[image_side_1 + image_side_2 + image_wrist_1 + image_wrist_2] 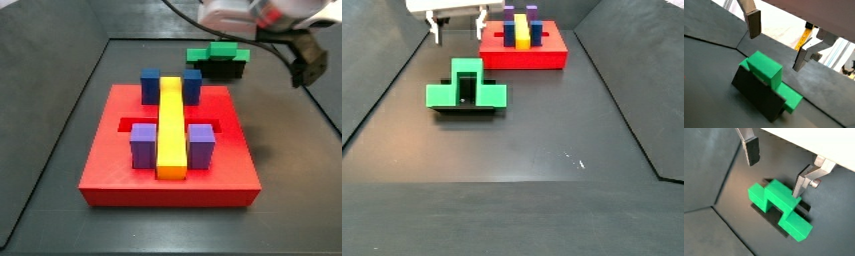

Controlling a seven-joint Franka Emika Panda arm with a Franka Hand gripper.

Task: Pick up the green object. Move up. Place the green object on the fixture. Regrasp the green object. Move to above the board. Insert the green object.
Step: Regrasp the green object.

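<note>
Count: one green object (465,92), one fixture (221,70), one board (118,166), one gripper (774,168); on the board two blue blocks (151,84), two purple blocks (201,143) and one yellow bar (171,128) are showing in a side view.
Green object: it is sitting on top of the fixture, touching it, with its raised middle part up; the black holder (757,92) is showing beneath it in both wrist views.
Long axis: in a side view (465,92) the wide arm is running across the picture and the short stem is pointing up.
Relative to gripper: the green object (777,203) is lying below the fingertips and apart from them; nothing is sitting between the fingers (754,25).
Gripper: it is hovering above the fixture with its fingers spread wide, empty; in a side view it (310,62) is hanging beside the fixture, away from the board.
Board: it is resting on the dark floor (543,180), well apart from the fixture.
</note>
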